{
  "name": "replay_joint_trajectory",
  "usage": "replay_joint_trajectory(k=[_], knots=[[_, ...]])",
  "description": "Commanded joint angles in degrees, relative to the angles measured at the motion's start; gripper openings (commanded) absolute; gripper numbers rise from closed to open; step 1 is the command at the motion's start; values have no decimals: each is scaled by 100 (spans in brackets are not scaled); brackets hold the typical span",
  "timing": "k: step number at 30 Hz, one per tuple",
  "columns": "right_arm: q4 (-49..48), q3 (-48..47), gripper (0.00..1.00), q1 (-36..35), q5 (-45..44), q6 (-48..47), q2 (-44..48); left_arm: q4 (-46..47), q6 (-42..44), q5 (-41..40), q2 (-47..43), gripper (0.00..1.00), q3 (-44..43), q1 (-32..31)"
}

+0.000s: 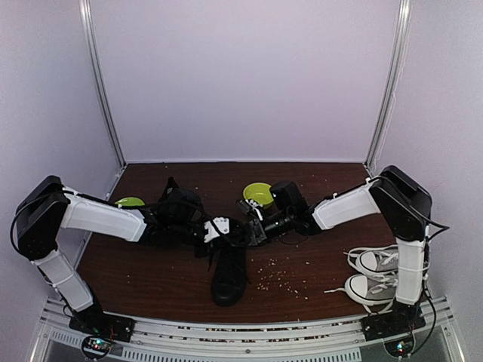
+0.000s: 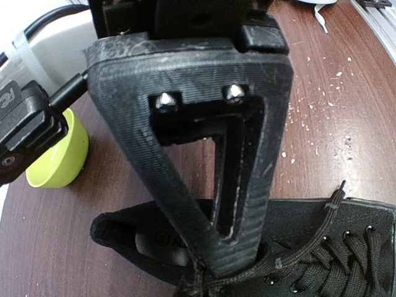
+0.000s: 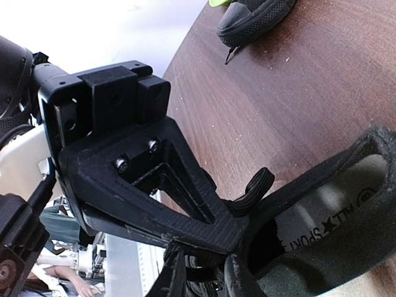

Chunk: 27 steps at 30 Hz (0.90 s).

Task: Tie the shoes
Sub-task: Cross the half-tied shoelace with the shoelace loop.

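One black shoe [image 1: 228,273] stands mid-table with its toe toward the near edge, and its open collar [image 3: 322,235] fills the right wrist view. The second black shoe [image 1: 178,207] lies behind my left arm; its toe [image 3: 253,17] shows far off. My left gripper [image 1: 229,228] hangs over the near shoe's collar. Its fingertips [image 2: 238,257] are pressed together on a black lace [image 2: 309,247] at the top eyelets. My right gripper [image 1: 253,228] is just to the right of it. Its jaws [image 3: 210,260] stand slightly parted, beside a lace loop [image 3: 258,184] at the collar rim.
A green bowl [image 1: 259,194] sits behind the right gripper, and another [image 1: 130,202] is at the left. A pair of grey-and-white sneakers [image 1: 376,273] lies at the right near edge. Small crumbs [image 1: 278,275] are scattered beside the black shoe.
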<state>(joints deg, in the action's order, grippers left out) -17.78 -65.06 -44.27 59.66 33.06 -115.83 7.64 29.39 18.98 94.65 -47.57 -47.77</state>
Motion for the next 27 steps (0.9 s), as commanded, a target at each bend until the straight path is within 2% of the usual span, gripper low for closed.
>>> replay_joint_trajectory(k=[1,4,5,6,8,15,19,27], knots=[[-723,-1,22,-110,112,326,-101,391,-109,127,-17,0,-33,-22],[-755,-41,20,-148,116,364,-123,451,-155,161,-9,0,-33,-22],[-775,-41,15,-148,120,374,-124,461,-167,169,-8,0,-33,-22],[-781,-38,7,-152,97,383,-117,455,-184,182,-8,0,-33,-22],[-759,4,0,-145,15,347,-63,445,-183,177,-12,0,-32,-23],[-567,377,0,118,-315,111,366,383,-112,63,-65,0,19,-22],[-181,397,0,194,-372,-187,504,366,-98,53,-69,0,28,-22],[-12,433,0,244,-418,-329,590,323,-66,36,-87,0,37,-22]])
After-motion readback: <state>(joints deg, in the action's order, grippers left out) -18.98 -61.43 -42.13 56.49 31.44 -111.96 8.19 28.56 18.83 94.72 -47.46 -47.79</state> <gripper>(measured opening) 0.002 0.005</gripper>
